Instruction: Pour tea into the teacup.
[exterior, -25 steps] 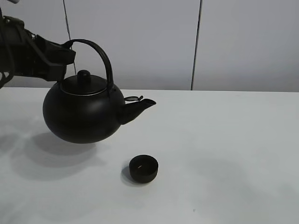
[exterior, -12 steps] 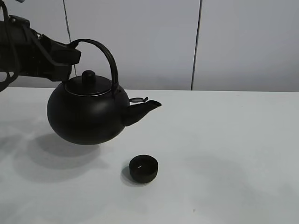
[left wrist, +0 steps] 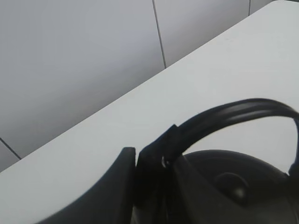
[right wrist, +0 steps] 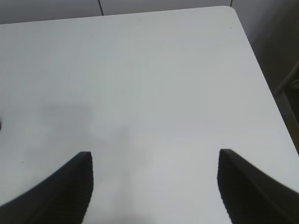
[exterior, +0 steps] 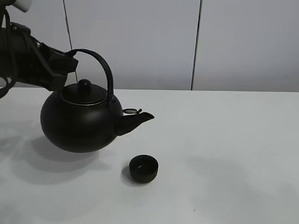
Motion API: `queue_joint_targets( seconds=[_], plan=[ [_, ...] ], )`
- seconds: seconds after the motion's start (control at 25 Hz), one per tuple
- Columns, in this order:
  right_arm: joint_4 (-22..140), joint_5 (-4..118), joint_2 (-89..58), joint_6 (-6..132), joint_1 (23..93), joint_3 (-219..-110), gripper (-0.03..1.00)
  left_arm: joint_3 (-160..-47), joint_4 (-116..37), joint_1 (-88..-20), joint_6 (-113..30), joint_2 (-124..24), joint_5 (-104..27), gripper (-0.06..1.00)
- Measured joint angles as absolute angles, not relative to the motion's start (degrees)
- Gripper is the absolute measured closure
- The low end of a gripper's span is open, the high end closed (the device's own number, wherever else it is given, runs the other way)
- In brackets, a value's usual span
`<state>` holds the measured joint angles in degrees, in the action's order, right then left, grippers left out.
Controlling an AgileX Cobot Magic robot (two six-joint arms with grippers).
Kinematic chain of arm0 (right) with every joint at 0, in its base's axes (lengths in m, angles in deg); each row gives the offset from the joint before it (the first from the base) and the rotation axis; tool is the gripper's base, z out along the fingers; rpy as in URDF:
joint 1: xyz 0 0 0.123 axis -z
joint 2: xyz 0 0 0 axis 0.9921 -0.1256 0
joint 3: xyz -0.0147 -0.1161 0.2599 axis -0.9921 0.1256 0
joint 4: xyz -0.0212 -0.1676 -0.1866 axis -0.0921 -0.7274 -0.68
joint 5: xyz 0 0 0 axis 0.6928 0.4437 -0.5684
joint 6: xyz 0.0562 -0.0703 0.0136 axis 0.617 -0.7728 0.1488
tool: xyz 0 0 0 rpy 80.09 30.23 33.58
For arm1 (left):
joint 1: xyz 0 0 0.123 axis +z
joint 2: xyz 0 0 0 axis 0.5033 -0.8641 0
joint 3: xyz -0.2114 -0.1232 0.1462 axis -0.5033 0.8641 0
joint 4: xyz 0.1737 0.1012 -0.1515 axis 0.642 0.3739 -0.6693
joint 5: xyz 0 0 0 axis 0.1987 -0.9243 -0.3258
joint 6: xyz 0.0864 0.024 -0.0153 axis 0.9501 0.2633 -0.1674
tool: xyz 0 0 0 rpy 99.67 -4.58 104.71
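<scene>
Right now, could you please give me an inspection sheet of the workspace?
Surface: white table, no spill seen.
Job's things: kettle hangs upright by its handle; teacup stands on the table, below the spout in the high view.
Clutter: nothing seen.
Grippers: left gripper shut on the kettle handle; right gripper open, empty.
Cables: dark cable along the left arm.
Surroundings: pale wall panels behind.
</scene>
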<state>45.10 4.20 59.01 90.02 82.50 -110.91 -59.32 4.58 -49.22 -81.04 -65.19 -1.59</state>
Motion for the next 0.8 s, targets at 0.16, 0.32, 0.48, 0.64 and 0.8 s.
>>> queue_joint_targets(
  seconds=[0.16,0.32,0.48,0.64,0.8],
  plan=[
    [45.1,4.2,59.0,90.0,82.5,-110.9,0.45,-59.3,4.7,-49.2,-81.0,-65.2,-1.5,0.8],
    [45.1,4.2,59.0,90.0,82.5,-110.9,0.45,-58.8,4.6,-49.2,-80.9,-65.2,-1.4,0.8],
    [45.1,4.2,59.0,90.0,82.5,-110.9,0.45,-58.1,4.7,-49.2,-78.6,-65.2,-1.7,0.8],
    [45.1,4.2,59.0,90.0,82.5,-110.9,0.45,-57.7,4.7,-49.2,-76.4,-65.2,-1.7,0.8],
    [45.1,4.2,59.0,90.0,82.5,-110.9,0.45,-57.6,4.6,-49.2,-76.1,-65.2,-1.9,0.8]
  ],
)
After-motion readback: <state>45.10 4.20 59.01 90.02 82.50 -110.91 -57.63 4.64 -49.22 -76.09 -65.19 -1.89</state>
